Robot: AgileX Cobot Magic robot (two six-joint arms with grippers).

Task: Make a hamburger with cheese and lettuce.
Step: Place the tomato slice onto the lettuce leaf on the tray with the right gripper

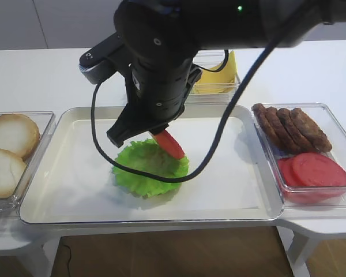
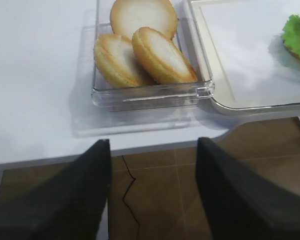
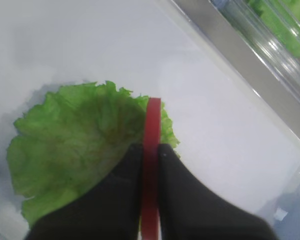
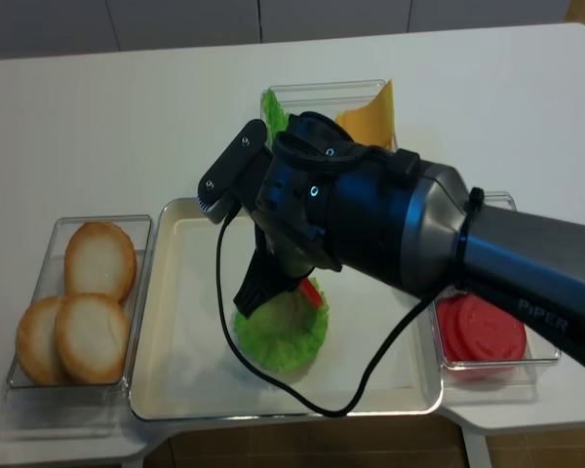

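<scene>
Lettuce [image 1: 150, 169], ruffled and crinkled, lies flat mid-tray [image 1: 75, 190]. Above it the right gripper [image 3: 151, 150] pinches a thin red tomato slice [image 3: 152, 150] edge-on, tilted. Left gripper [image 2: 152, 150] hangs off-table, jaws apart. Bare white tray surrounds the leaf.

We see crinkled matt lettuce [image 1: 150, 167], a smooth red slice [image 3: 151, 165], a glossy pale tray [image 1: 75, 213], clear plastic bins [image 2: 150, 95], and matt black fingers [image 3: 185, 200].
</scene>
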